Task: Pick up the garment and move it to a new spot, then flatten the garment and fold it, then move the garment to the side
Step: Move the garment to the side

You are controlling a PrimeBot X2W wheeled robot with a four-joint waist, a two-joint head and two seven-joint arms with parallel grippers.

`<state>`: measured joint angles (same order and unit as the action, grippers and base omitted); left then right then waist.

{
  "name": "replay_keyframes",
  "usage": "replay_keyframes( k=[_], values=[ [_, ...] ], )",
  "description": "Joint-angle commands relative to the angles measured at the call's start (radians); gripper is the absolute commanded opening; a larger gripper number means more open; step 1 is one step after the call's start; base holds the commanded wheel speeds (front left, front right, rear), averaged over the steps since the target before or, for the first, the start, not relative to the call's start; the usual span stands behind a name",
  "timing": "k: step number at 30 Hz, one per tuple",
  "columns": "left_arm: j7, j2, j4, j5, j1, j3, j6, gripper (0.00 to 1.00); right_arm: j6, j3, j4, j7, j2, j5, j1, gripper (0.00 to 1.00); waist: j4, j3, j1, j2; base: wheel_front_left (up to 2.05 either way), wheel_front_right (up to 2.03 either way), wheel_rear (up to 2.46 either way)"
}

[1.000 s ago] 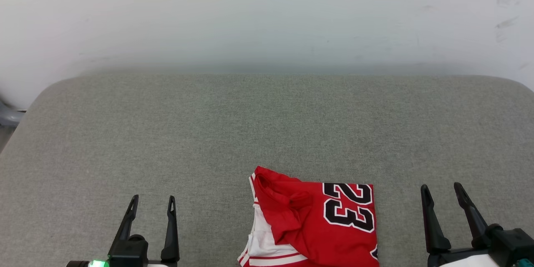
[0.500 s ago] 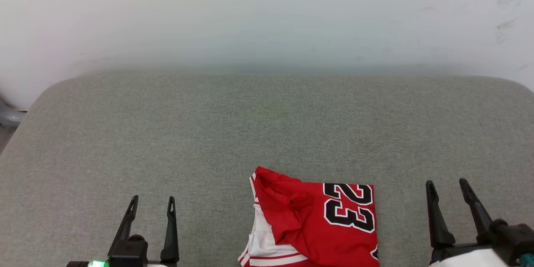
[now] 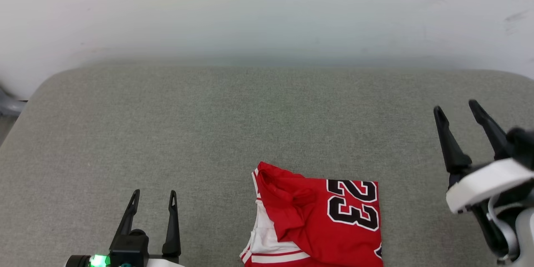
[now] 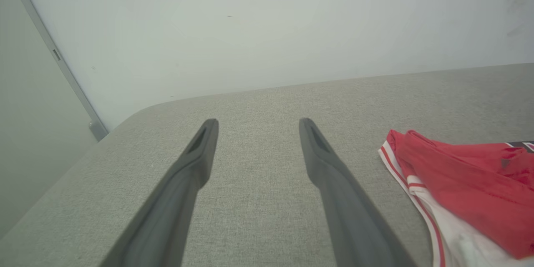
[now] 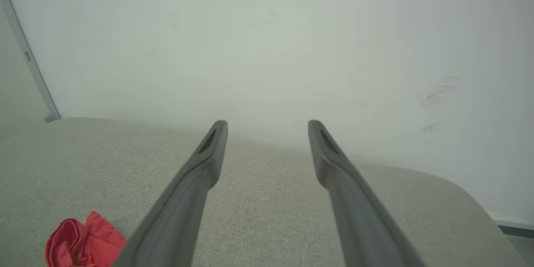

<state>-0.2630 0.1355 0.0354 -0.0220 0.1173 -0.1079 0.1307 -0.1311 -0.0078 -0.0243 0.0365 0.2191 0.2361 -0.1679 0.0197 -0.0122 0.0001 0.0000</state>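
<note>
Here's the shirt (image 3: 317, 217), lying bunched into a compact red block at the table's (image 3: 250, 112) near edge, a little right of the table's middle, its "23" turned sideways and a white sleeve peeking from under the red. It looks rumpled still, so I'd say the flattening and folding are still to come. The left hand (image 3: 154, 192) hovers low over the table's near-left part, fingers apart and empty, parked clear of the cloth. The right hand (image 3: 454, 105) hangs over the table's right side, fingers spread too, holding nothing, likely placed for a reach to the shirt's right edge. Hard to judge, though: the shirt's near edge is cut off at the frame's bottom, its under layers are hidden, and the right wrist is blurred. From the right wrist, just a red corner (image 5: 83, 238) shows.
</note>
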Motion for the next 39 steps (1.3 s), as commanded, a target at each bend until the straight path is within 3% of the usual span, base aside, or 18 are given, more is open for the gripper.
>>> replay_keyframes(
  k=[1, 11, 21, 28, 39],
  values=[
    [-0.002, -0.003, 0.000, -0.002, -0.011, 0.002, -0.004, 1.00, 0.001, 0.014, -0.007, 0.039, 0.019, 0.021, -0.030, 1.00, 0.005, -0.009, -0.0001, 0.0000, 0.00, 0.00, 0.00],
    [-0.002, -0.007, -0.002, 0.004, -0.048, 0.000, -0.006, 1.00, 0.001, 0.197, -0.005, 0.495, 0.190, 0.232, -0.171, 1.00, 0.025, -0.052, -0.0001, 0.0000, 0.00, 0.00, 0.00],
    [-0.002, -0.016, -0.004, 0.008, -0.072, -0.006, -0.007, 1.00, 0.001, 0.378, 0.021, 0.853, 0.296, 0.412, -0.188, 1.00, 0.046, -0.081, -0.0001, 0.0000, 0.00, 0.00, 0.00],
    [-0.002, -0.026, -0.012, 0.006, -0.087, -0.015, -0.007, 1.00, 0.001, 0.435, 0.057, 0.932, 0.329, 0.470, -0.155, 1.00, 0.071, -0.116, -0.0001, 0.0000, 0.00, 0.00, 0.00],
    [-0.002, -0.039, -0.011, 0.007, -0.127, -0.030, -0.010, 1.00, 0.001, 0.476, 0.163, 0.895, 0.295, 0.473, -0.144, 1.00, 0.112, -0.181, -0.0001, 0.0000, 0.00, 0.00, 0.00]
  ],
)
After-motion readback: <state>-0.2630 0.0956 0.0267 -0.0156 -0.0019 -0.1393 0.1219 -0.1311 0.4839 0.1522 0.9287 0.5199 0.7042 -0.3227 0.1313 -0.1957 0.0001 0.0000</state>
